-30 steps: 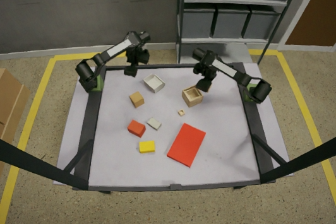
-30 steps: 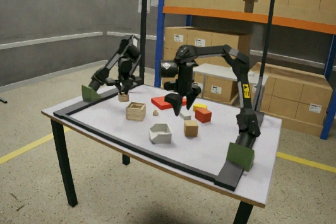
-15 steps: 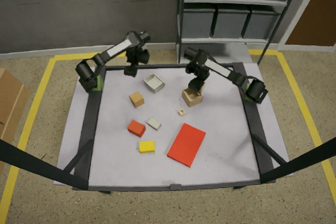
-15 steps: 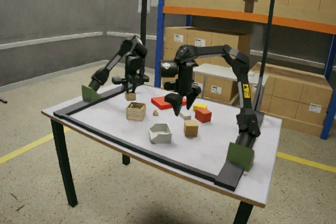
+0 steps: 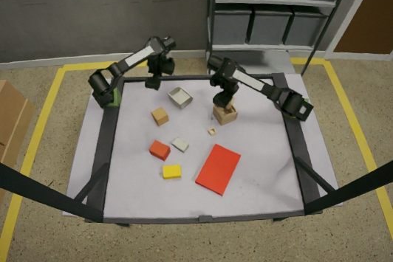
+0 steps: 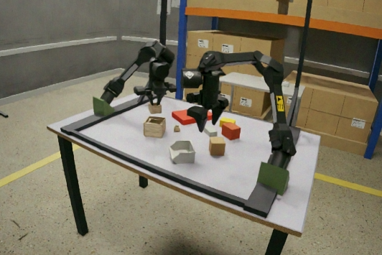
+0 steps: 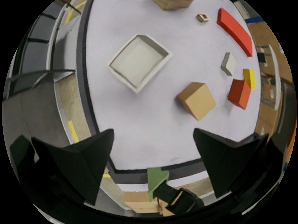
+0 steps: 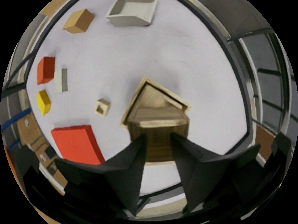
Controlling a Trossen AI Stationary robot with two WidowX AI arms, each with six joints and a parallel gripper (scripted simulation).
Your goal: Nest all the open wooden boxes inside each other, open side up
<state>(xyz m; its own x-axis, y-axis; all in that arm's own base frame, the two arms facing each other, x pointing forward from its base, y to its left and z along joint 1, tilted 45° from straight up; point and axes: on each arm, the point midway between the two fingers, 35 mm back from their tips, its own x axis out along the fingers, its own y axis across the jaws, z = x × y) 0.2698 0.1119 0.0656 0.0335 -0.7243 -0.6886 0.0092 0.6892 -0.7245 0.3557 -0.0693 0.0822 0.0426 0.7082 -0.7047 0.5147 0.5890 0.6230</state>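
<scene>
A large wooden box [image 5: 224,117] [image 6: 154,128] stands upright on the table, with a smaller one nested inside it. My right gripper [image 6: 155,103] [image 8: 158,137] is shut on a smaller wooden box [image 6: 155,108] [image 8: 159,120], held raised above the large box and overlapping it in the right wrist view. Which way its open side faces is unclear. A tiny wooden box [image 5: 212,131] [image 6: 176,128] [image 7: 202,18] [image 8: 102,107] sits on the table beside the large box, its hollow visible from above. My left gripper [image 6: 208,126] [image 7: 155,133] is open and empty, raised over the table.
A grey tray [image 5: 180,97] [image 6: 182,154] [image 7: 139,60] and a tan cube [image 5: 159,116] [image 6: 217,146] [image 7: 196,101] lie on the left arm's side. A red block [image 5: 159,150], yellow block [image 5: 172,171], grey block [image 5: 180,145] and flat red slab [image 5: 219,169] lie farther from the arms.
</scene>
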